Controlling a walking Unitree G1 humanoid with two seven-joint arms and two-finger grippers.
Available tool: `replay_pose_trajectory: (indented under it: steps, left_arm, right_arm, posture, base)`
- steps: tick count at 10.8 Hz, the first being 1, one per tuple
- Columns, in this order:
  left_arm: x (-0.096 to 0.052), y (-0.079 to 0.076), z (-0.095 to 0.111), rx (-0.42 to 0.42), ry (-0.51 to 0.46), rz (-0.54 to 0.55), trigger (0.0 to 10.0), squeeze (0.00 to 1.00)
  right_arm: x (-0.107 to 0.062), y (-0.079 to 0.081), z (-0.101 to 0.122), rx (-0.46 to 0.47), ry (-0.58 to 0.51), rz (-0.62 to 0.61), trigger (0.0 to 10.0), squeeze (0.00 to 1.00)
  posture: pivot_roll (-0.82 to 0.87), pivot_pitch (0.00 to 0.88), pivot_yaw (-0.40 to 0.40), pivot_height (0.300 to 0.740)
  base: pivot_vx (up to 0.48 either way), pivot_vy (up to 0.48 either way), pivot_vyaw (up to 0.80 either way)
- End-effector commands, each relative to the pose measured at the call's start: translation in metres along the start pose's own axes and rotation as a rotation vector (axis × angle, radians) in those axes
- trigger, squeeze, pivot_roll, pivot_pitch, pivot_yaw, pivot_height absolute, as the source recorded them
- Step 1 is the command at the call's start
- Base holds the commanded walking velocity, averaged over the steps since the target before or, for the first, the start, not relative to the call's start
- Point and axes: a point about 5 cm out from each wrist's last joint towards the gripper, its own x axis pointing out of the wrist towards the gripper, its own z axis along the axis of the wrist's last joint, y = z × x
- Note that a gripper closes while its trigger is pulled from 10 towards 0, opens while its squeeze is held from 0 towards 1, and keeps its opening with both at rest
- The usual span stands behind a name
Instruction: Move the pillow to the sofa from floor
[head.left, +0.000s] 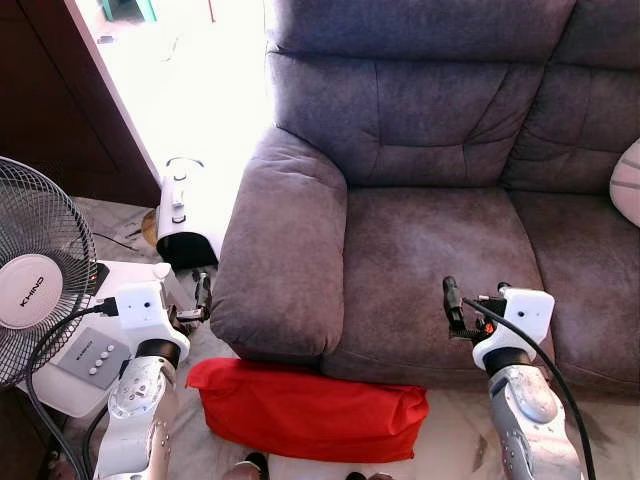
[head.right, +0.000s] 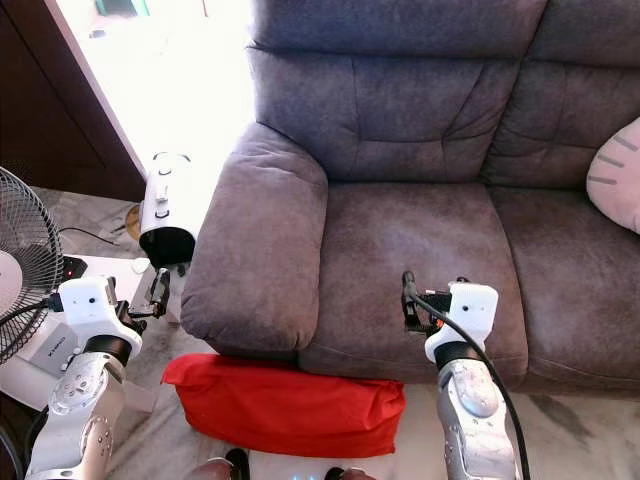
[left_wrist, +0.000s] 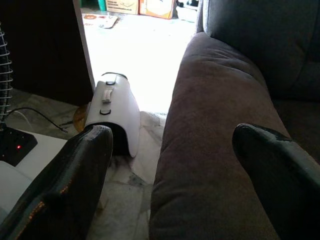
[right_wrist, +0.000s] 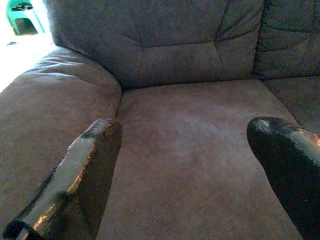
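A red pillow (head.left: 310, 410) lies flat on the floor against the front of the grey sofa (head.left: 430, 240), below the seat's left part. My left gripper (head.left: 203, 295) is held up beside the sofa's left armrest (left_wrist: 215, 125), above the pillow's left end, open and holding nothing. Over the front edge of the seat cushion (right_wrist: 195, 150) my right gripper (head.left: 452, 305) hovers, open and empty, above the pillow's right end. Neither gripper touches the pillow.
A standing fan (head.left: 35, 270) and its white base with buttons (head.left: 95, 355) are at my left. A white carrier bag lies on the floor beside the armrest. A pale cushion (head.right: 615, 175) rests on the sofa's right end. Dark wood panelling (head.left: 50, 100) stands far left.
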Motion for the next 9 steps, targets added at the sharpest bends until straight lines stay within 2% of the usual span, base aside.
replay_pose_trajectory:
  steps: [1,3,9]
  left_arm:
    - [-0.0025,0.0047,-0.0039,0.006,0.019,0.021,10.0,0.00]
    - [-0.0022,0.0053,-0.0034,0.006,0.016,0.025,10.0,0.00]
    - [-0.0019,0.0067,-0.0023,0.007,0.013,0.031,10.0,0.00]
  right_arm:
    - [-0.0006,-0.0001,-0.0051,0.002,0.030,0.004,10.0,0.00]
    - [0.0004,0.0003,-0.0055,0.006,0.037,0.008,10.0,0.00]
    - [0.0016,0.0035,-0.0064,0.006,0.045,0.033,10.0,0.00]
  posture:
    - [0.09,0.212,-0.022,0.740]
    - [0.09,0.214,-0.024,0.736]
    - [0.09,0.218,-0.025,0.630]
  base:
    - [0.000,0.000,0.00]
    - [0.000,0.000,0.00]
    - [0.000,0.000,0.00]
